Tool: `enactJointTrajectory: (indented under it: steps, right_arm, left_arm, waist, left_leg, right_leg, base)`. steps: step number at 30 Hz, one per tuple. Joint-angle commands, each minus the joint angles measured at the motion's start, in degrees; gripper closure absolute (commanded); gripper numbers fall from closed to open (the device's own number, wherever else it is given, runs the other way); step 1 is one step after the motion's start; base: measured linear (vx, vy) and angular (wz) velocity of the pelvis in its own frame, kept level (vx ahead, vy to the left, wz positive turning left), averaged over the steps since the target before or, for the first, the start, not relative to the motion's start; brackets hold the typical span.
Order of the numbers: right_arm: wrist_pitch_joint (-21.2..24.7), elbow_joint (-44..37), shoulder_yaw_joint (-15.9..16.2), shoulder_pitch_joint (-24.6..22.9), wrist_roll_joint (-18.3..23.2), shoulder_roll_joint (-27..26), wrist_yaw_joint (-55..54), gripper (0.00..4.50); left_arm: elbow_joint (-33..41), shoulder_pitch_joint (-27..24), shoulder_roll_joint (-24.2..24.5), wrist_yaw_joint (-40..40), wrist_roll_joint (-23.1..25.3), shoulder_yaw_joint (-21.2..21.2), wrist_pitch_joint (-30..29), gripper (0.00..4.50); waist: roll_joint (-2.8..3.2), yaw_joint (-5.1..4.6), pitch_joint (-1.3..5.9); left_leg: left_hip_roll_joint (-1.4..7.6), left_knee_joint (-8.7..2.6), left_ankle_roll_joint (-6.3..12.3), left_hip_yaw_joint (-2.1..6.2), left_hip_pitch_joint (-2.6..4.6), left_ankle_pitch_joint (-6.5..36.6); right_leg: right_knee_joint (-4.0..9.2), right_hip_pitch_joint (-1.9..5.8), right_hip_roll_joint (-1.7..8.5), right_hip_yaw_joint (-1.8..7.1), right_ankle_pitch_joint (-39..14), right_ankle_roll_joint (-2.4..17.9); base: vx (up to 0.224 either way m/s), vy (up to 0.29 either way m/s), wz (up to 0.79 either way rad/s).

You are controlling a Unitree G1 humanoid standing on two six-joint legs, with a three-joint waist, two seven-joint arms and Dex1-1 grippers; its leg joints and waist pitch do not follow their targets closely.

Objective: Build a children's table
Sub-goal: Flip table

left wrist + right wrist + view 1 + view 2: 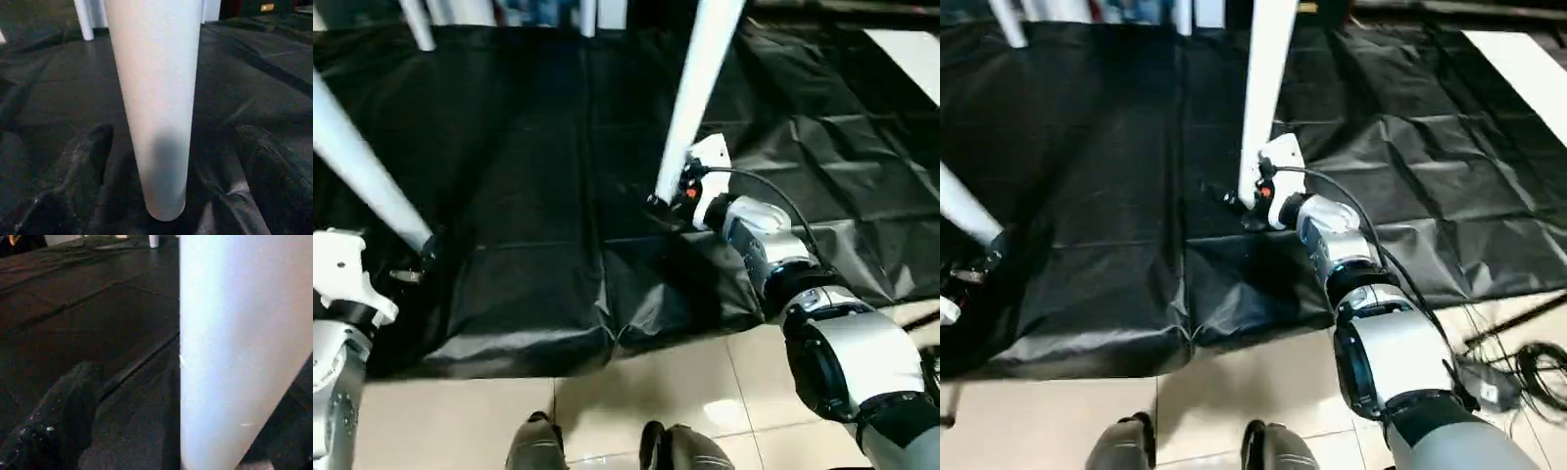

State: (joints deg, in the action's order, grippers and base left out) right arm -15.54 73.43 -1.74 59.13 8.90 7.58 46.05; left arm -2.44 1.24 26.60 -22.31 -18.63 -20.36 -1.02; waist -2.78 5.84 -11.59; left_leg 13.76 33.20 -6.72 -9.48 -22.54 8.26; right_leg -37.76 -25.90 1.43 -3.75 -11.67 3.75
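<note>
Two white tapered table legs rise from the black sheet out of the top of the picture; the table top is out of view. The foot of the left leg (357, 157) stands between my left gripper's (423, 253) black fingers (95, 147), which are open with a gap on each side of the leg (156, 107). The right leg (695, 88) ends at my right gripper (661, 204). One right finger (63, 416) stands apart from that leg (234, 357), and the other is hidden behind it. Two more legs (416, 24) show at the far edge.
A creased black sheet (538, 176) covers the work table under the legs, and its front edge hangs above the beige tiles (636, 392). My feet (607, 446) show at the bottom. Cables (1528, 367) lie on the tiles at the right. A white panel (1528, 69) lies far right.
</note>
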Motion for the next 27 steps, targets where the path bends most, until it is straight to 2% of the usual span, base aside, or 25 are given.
enactJointTrajectory:
  steps: [1,5,8,11,15,17,20,21,23,24,26,27]
  right_arm:
    - [-0.81,0.46,-0.26,-0.33,-0.20,0.32,1.94,0.00]
    - [-1.39,-0.71,-0.49,-2.14,0.07,-0.01,7.04,0.00]
    - [-1.94,-2.54,-0.19,-4.19,0.52,-0.80,12.31,0.00]
    - [-2.39,-4.68,0.55,-6.17,1.01,-1.41,15.80,0.00]
    - [-3.07,-7.81,1.13,-9.11,1.33,-1.44,18.71,0.00]
    - [-2.74,-8.46,0.77,-9.88,1.64,-1.17,19.36,0.00]
    - [-1.86,-10.17,0.68,-11.28,2.09,-1.30,20.50,0.00]
    - [-1.34,-11.94,0.99,-12.86,2.26,-1.57,21.63,0.00]
    - [-1.38,-13.22,1.38,-14.24,2.17,-1.93,22.05,0.00]
    - [-1.44,-13.62,1.51,-14.74,2.13,-2.02,22.16,0.00]
    - [-4.78,-14.23,0.95,-15.72,1.21,-2.63,16.83,0.00]
    - [-4.78,-14.23,0.95,-15.72,1.21,-2.63,16.83,0.00]
  left_arm:
    - [-0.78,0.04,0.51,-0.70,-0.90,-0.85,-0.44,0.07]
    - [-1.88,1.10,0.63,-1.14,-1.25,-1.19,-0.20,0.07]
    - [-2.21,1.56,0.77,-1.05,-1.51,-1.86,0.02,0.07]
    - [-1.51,0.87,1.00,-0.96,-1.89,-2.56,-0.03,0.07]
    - [1.12,-1.26,0.79,-1.18,-3.19,-4.02,-0.18,0.07]
    - [1.66,-2.05,0.72,-1.00,-3.14,-4.52,-0.10,0.07]
    - [1.63,-2.80,0.73,-0.79,-3.19,-5.42,0.14,0.07]
    - [1.37,-3.31,0.69,-0.53,-3.25,-6.21,0.39,0.07]
    - [1.10,-3.62,0.56,-0.35,-3.43,-6.86,0.64,0.07]
    - [1.07,-3.73,0.46,-0.27,-3.52,-7.03,0.70,0.07]
    - [0.79,-4.11,0.17,-0.42,-4.01,-7.55,1.16,0.07]
    - [0.79,-4.11,0.17,-0.42,-4.01,-7.55,1.16,0.07]
  waist:
    - [1.31,-0.01,6.50]
    - [1.16,0.11,6.63]
    - [1.46,0.11,7.06]
    - [1.37,-0.07,7.30]
    - [1.42,-0.08,7.38]
    - [1.13,-0.02,7.47]
    - [1.24,0.11,7.42]
    - [0.86,0.09,7.61]
    - [0.96,0.11,7.51]
    - [0.67,0.11,7.55]
    - [0.42,0.06,7.50]
    - [0.51,0.19,7.55]
  left_leg:
    - [-0.15,-2.49,5.67,-0.50,0.75,6.05]
    - [-0.12,-2.36,6.00,-0.63,0.75,6.59]
    - [0.01,-2.20,5.91,-0.52,0.74,6.59]
    - [0.06,-2.11,6.46,-0.52,0.74,6.76]
    - [0.25,-2.13,6.18,-0.47,0.87,8.08]
    - [0.26,-2.17,5.68,-0.57,1.11,9.10]
    - [0.30,-2.24,5.12,-0.49,1.09,9.76]
    - [0.26,-2.27,4.93,-0.52,1.10,10.13]
    - [0.30,-2.43,4.59,-0.43,1.14,11.07]
    - [0.30,-2.54,4.22,-0.44,1.44,12.13]
    - [0.35,-2.80,3.13,-0.35,1.76,13.76]
    - [0.33,-2.75,2.79,-0.34,1.80,13.55]
  right_leg:
    - [3.47,4.92,5.13,3.60,5.32,14.83]
    - [3.57,5.03,5.21,3.66,4.48,14.87]
    - [3.37,5.20,5.25,3.60,4.75,15.13]
    - [3.27,5.19,5.16,3.49,5.72,15.53]
    - [3.50,5.09,5.29,3.45,3.19,15.58]
    - [3.76,4.88,5.18,3.43,0.73,15.43]
    - [3.95,4.80,5.26,3.46,-0.79,14.82]
    - [4.03,4.96,5.23,3.45,-1.42,14.42]
    - [4.21,4.84,5.26,3.43,-2.74,13.52]
    - [4.50,4.81,5.39,3.44,-4.83,13.20]
    - [4.94,4.68,5.56,3.44,-8.87,12.62]
    - [4.91,4.62,5.67,3.50,-9.19,12.44]
  base:
    - [0.000,0.000,0.00]
    - [0.000,0.000,0.00]
    - [0.000,0.000,0.00]
    - [0.000,0.000,0.00]
    - [0.000,0.000,0.00]
    - [0.000,0.000,0.00]
    - [0.000,0.000,0.00]
    - [0.000,0.000,0.00]
    - [0.000,0.000,0.00]
    - [0.000,0.000,0.00]
    - [0.000,0.000,0.00]
    - [0.000,0.000,0.00]
